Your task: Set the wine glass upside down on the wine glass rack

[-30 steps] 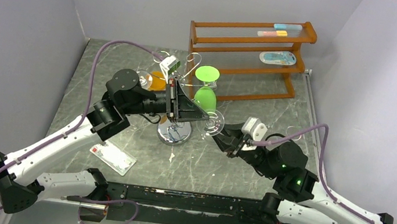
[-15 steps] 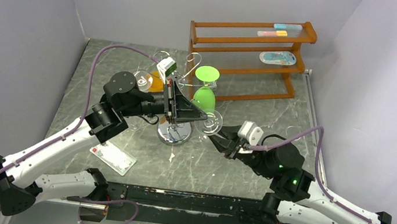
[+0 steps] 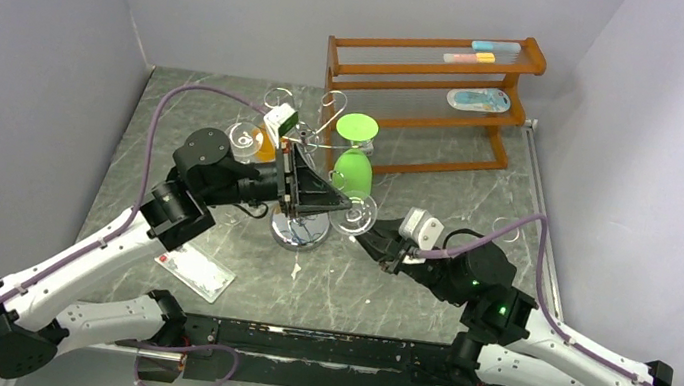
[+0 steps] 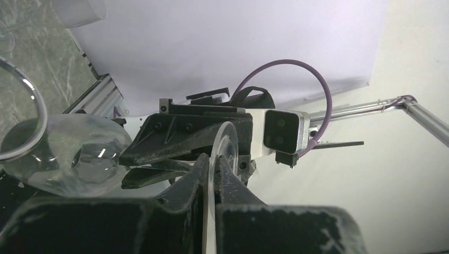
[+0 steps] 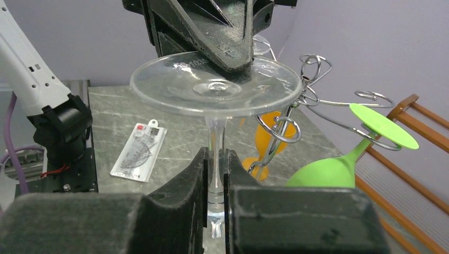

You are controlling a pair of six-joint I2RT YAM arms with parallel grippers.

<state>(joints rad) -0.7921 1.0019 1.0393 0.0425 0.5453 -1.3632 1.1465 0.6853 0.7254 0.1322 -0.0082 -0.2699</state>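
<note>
You have the wine glass (image 3: 355, 213) turned over, its foot on top and its bowl underneath; its long axis, the stem, stands close to upright, though the exact lean cannot be read. It hangs in the air above the table (image 3: 383, 300), just to the right of the post of the wine glass rack (image 3: 298, 232) and in front of the green glass (image 3: 354, 164) that hangs foot-up on one of the rack's curled arms; an orange glass (image 3: 271, 143) hangs on the far left side.

The glass is clear and colourless; it has a broad, flat, round foot with faint moulded marks near its rim, a thin stem and a rounded bowl.

Your left gripper (image 4: 212, 159) has its fingers closed almost together on the edge of the foot, which shows edge-on between them in the left wrist view. Your right gripper (image 5: 214, 156) has its fingers pressed onto the stem below the foot, with only the stem's width between them; so both hold the one glass.

Against the frame of a second ago, the right arm has come in to the left and the glass has shifted slightly left with it, nearer the rack's post; the left wrist has rolled a little, and its camera now sits lower beside the rack's wires; the left grip is unchanged, and the right gripper has closed further.
</note>
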